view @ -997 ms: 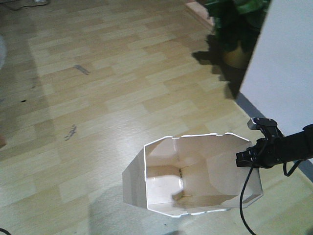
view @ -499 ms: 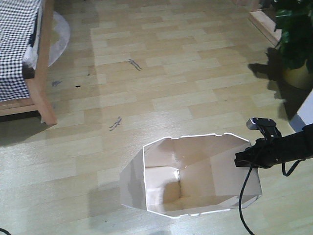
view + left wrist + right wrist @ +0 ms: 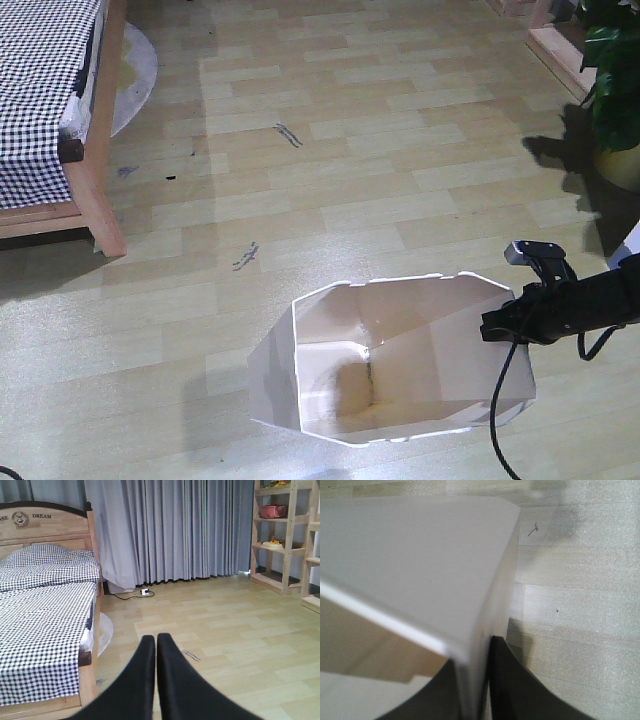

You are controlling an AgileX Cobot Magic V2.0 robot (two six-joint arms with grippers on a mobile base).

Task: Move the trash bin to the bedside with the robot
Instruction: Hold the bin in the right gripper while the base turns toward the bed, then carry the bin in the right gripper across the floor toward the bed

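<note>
The bin (image 3: 272, 372) sits low in the front view, on or just over the floor (image 3: 350, 150) (I cannot tell which), well apart from the bed (image 3: 100, 150) at the upper left. It is held only at its right rim, where the right gripper (image 3: 497, 326) is clamped on the thin wall, one finger inside and one outside, as the right wrist view shows. That single pinch is the weak point: the plastic looks thin enough to flex, so a sharp turn or a jolt from the base could let the rim bow and slide out of the jaws, or swing the bin about the grip until it tips. If the bottom drags, a floor seam might catch it and twist it loose. A black cable (image 3: 497, 400) hangs across the bin's right side and could snag the rim. The left gripper (image 3: 156, 639) is closed on nothing, pointing toward the curtains, and gives no support. Nearing the bed, the corner post is the hazard — a clipped wall would likely pull free.
</note>
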